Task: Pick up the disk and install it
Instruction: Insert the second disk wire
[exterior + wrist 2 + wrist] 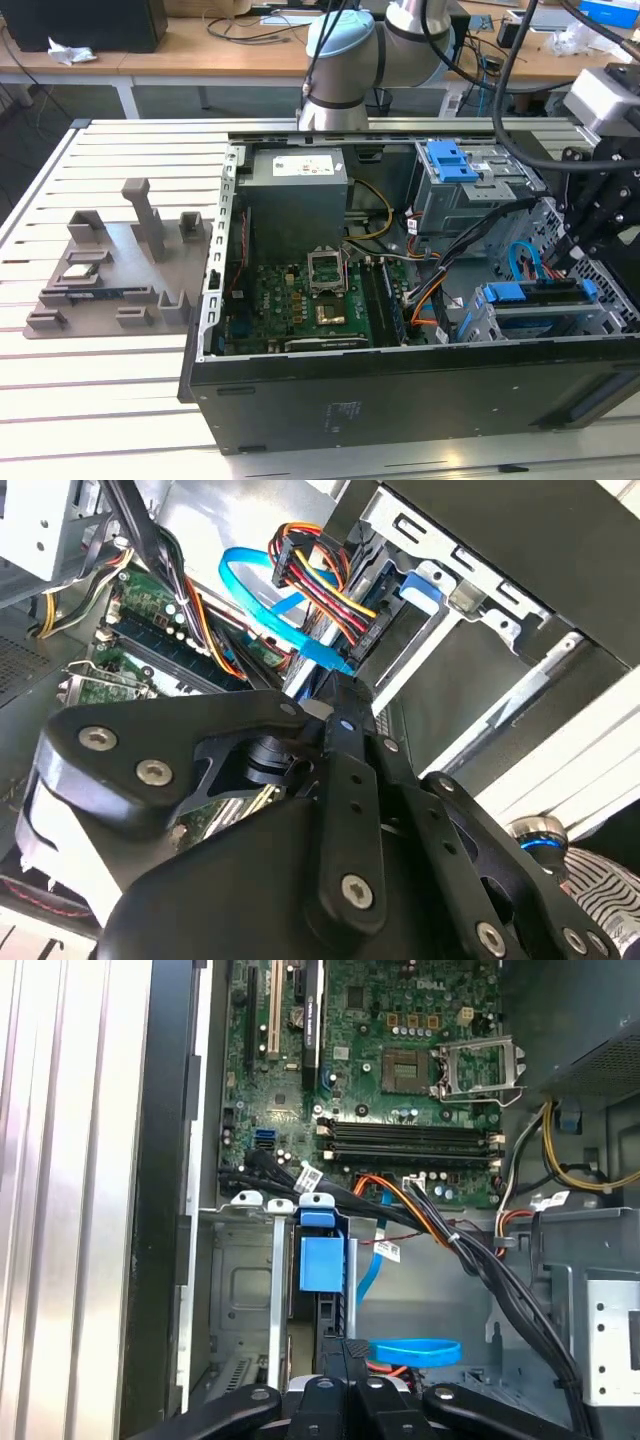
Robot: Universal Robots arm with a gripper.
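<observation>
The disk [535, 295], silver with a blue carrier bracket, sits in the low bay at the exterior view's right end of the open computer case [330, 400]. My gripper [570, 262] hangs over the right end of the disk, with its black body above the bay. In the first wrist view the blue bracket of the disk [322, 1260] runs straight out from my gripper [347, 1350], whose fingers are drawn together with nothing between them. In the second wrist view my gripper [335, 708] points into the bay beside the cables.
A blue data cable [260, 575] and an orange, red and yellow power bundle [320, 565] lie close to the bay. The blue-handled drive cage [455, 170], power supply box [297, 190] and motherboard [300, 300] fill the case. A grey fixture plate [110, 270] lies on the slatted table.
</observation>
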